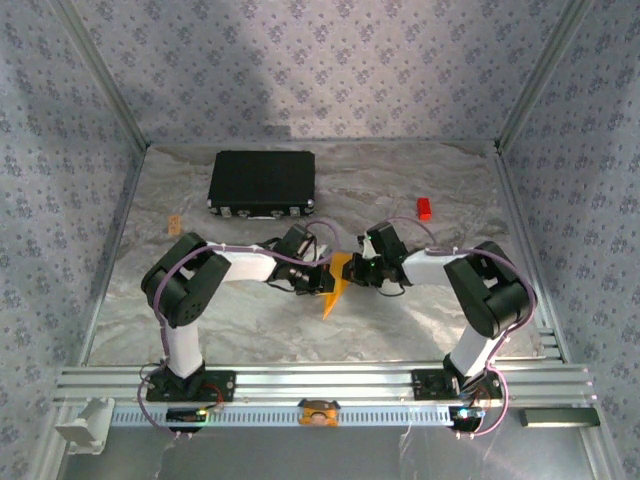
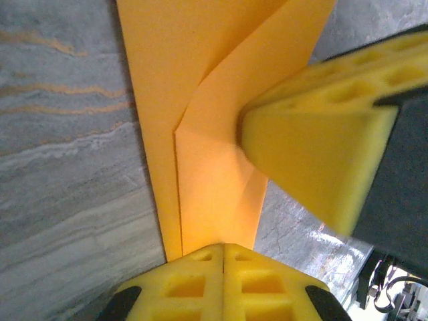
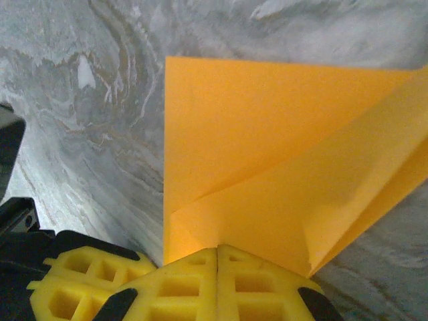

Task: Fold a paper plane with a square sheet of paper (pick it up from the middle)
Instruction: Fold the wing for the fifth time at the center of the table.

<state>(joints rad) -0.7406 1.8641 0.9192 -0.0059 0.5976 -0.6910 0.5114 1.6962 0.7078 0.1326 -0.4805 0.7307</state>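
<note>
Paper (image 3: pixel 267 134) orange-yellow. Case (image 1: pixel 262 180) blk, block (image 1: pixel 424 208) red. Table (image 1: pixel 400 320) grey marbled w/ pale veins; walls (image 1: pixel 300 70) grey-lilac, small floral print.

The right tool (image 3: pixel 217 253) clamps folded orange paper (image 3: pixel 267 154) over marbled table (image 3: pixel 80 100).

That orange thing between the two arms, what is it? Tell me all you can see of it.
A thin, plain orange-yellow paper sheet, folded into overlapping layers with sharp creases, one pointed tip toward the table's near edge. It is mid-table, over the marbled surface. The left claw and right claw each pinch an edge, shut on it.
</note>
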